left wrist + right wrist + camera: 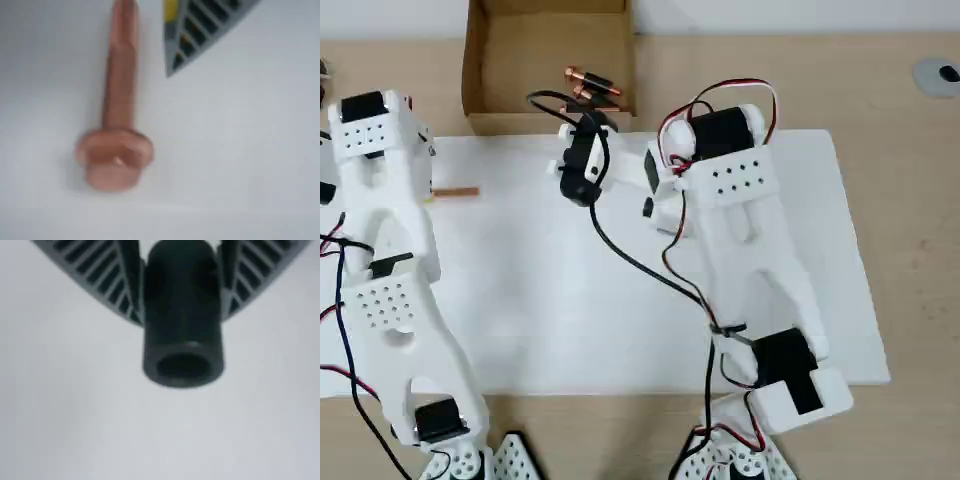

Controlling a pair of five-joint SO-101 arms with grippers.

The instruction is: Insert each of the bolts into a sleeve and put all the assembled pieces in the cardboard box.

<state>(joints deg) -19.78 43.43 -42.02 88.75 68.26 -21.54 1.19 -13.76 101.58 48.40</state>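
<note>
Bright, even overhead light in the high view; white mat (520, 300) near washed out, no hard glare. Short soft shadows hug the arms (750, 230). Bolt (117, 125) throws a faint diffuse shadow. Sleeve (182, 315) reads very dark, with the mat greying below it.

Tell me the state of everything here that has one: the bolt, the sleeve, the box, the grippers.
bolt: lying flat on the white board, bare, ungripped.
sleeve: bore empty, held between the jaws.
right gripper: shut on the sleeve.
cardboard box: open-topped, assembled pieces inside.
</note>
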